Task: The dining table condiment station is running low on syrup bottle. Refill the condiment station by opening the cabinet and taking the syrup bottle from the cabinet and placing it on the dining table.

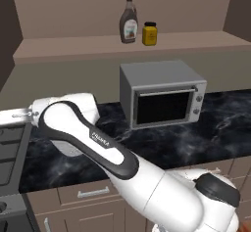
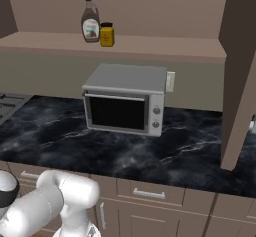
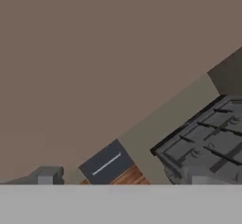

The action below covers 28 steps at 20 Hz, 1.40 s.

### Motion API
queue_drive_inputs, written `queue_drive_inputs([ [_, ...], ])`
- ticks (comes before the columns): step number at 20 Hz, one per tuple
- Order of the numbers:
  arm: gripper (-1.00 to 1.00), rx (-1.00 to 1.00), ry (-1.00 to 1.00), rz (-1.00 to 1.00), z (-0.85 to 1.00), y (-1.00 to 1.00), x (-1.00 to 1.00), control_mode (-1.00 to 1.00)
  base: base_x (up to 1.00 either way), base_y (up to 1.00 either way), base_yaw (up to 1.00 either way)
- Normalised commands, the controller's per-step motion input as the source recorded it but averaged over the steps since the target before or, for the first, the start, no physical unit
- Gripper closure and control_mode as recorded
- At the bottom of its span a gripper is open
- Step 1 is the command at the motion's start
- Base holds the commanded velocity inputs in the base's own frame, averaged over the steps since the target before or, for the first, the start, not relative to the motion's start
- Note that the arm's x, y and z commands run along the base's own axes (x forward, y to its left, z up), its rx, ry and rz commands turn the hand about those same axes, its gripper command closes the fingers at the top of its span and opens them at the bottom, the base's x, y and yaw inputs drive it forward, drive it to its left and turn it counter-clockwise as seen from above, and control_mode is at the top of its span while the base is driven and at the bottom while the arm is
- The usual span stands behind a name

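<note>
Already the taupe-brown wall cabinet (image 1: 112, 42) stands open, dark brown syrup bottle (image 1: 128, 20) untouched inside (gripper state unclear).

A rendered home kitchen. A silver toaster oven (image 1: 163, 94) sits on a black, white-veined marble counter (image 1: 215, 128) over taupe base cabinets with drawers (image 2: 150, 193) and silver handles. Above, an open taupe wall cabinet (image 2: 165, 46) holds a syrup bottle (image 1: 129, 20) and a yellow jar (image 1: 149, 34). A stovetop with dark grates (image 3: 208, 145) stands to the left.
</note>
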Motion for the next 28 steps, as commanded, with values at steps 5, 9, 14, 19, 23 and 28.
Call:
queue_drive_inputs([
  [5, -1.00, -0.08, -0.15, -0.34, 0.02, -1.00, -0.44, -1.00, 0.00, 0.00, 0.00],
  [9, -1.00, -0.07, -0.04, -0.44, 0.08, -1.00, -0.18, -1.00, 0.00, 0.00, 0.00],
  [14, -1.00, -0.01, 0.00, -0.49, 0.28, -1.00, 0.00, -1.00, 0.00, 0.00, 0.00],
  [19, -1.00, 0.00, 0.00, -0.47, 0.44, -1.00, 0.05, -1.00, 0.00, 0.00, 0.00],
  [23, -1.00, -0.16, 0.00, -0.43, 0.42, -0.73, 0.11, -1.00, 0.00, 0.00, 0.00],
  [28, -1.00, -0.18, 0.00, -0.39, 0.50, -0.53, 0.22, -1.00, 0.00, 0.00, 0.00],
])
